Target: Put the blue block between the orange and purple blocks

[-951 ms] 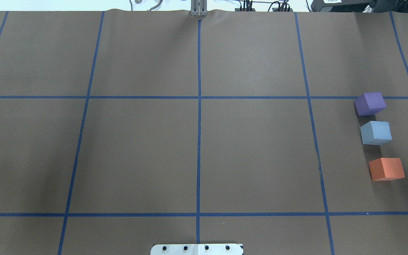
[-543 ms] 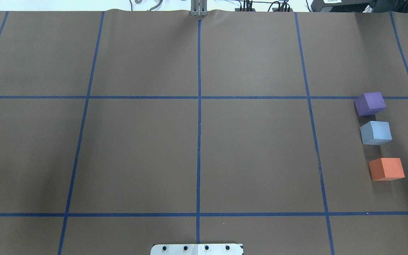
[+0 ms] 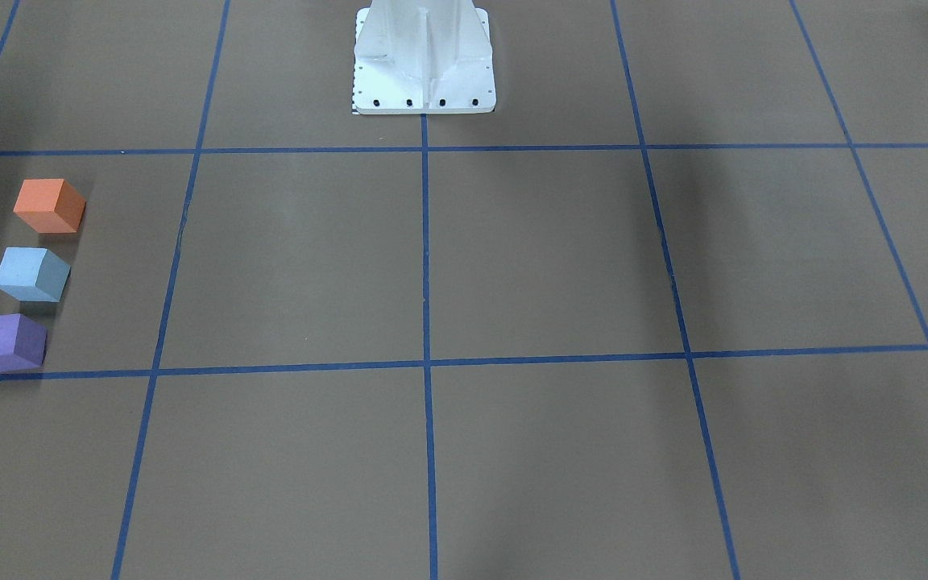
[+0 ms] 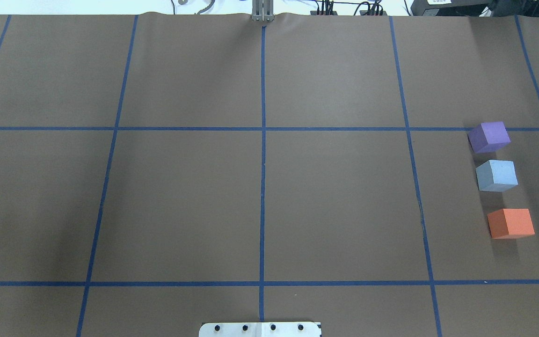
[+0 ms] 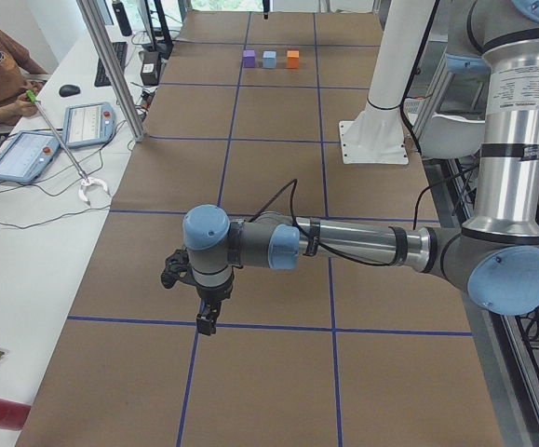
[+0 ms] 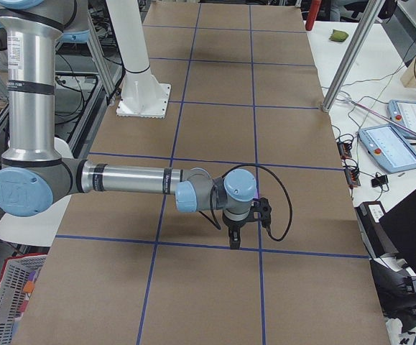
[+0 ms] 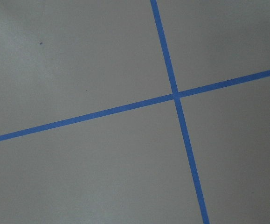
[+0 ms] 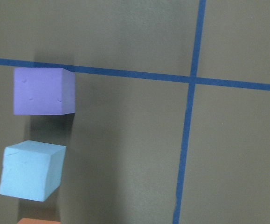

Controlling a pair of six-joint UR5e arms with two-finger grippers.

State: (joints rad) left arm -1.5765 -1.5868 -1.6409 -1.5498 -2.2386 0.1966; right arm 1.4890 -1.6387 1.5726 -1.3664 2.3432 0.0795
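- As the overhead view shows it, the blue block (image 4: 497, 175) stands flat on the brown table (image 4: 180, 201), and nothing holds it.
- The purple block (image 4: 488, 136) is just beside the blue block, on the side away from the robot. There is a narrow gap and they do not touch.
- The orange block (image 4: 511, 223) is near the blue block on the robot's side, with a somewhat wider gap. The blue block is therefore between the two others, in one slightly slanted row.
- In the right wrist view the blue block is a little turned compared with the purple one.
- A blue tape line (image 4: 344, 128) passes beyond the blue block, right at the far edge of the purple block.
- The white base (image 3: 424, 72) is well apart from the blue block, toward the robot's left.
- The left gripper (image 5: 206, 321) points down over the table, very far from the blue block. I cannot tell how wide its fingers are, but they hold nothing.
- The right gripper (image 6: 234, 241) also points down. How wide its fingers are I cannot tell either, but they are empty too.
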